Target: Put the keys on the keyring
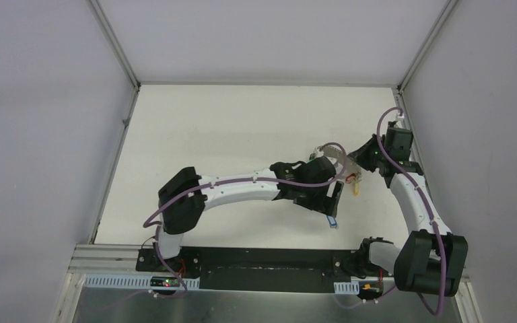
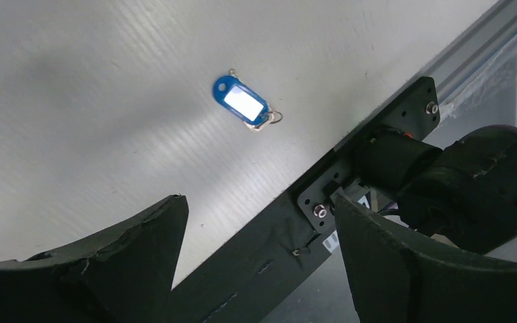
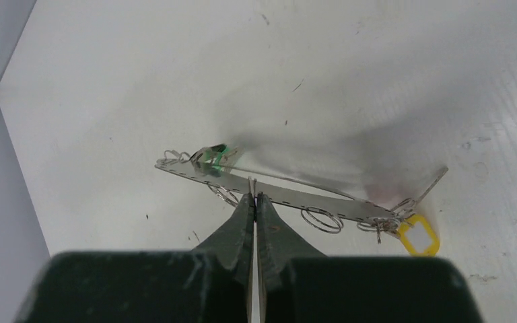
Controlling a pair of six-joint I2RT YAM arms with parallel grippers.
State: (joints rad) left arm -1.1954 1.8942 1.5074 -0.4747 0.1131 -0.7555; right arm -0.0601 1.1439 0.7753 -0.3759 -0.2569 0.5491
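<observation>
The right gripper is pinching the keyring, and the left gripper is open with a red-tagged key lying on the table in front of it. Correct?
One slip: the tag is blue, not red, as the left wrist view shows. The rest holds: the right gripper pinches the keyring, and the left gripper is open with the key on the table in front of it.

No lettering, brand or number is legible in any view; the blue key tag point(image 2: 240, 101) on the white table point(image 2: 74, 101) shows only a glaring white label; the yellow tag point(image 3: 419, 237) has a plain white insert; a white sticker point(image 2: 330, 243) on the black base rail point(image 2: 256, 269) is too small to read.
</observation>
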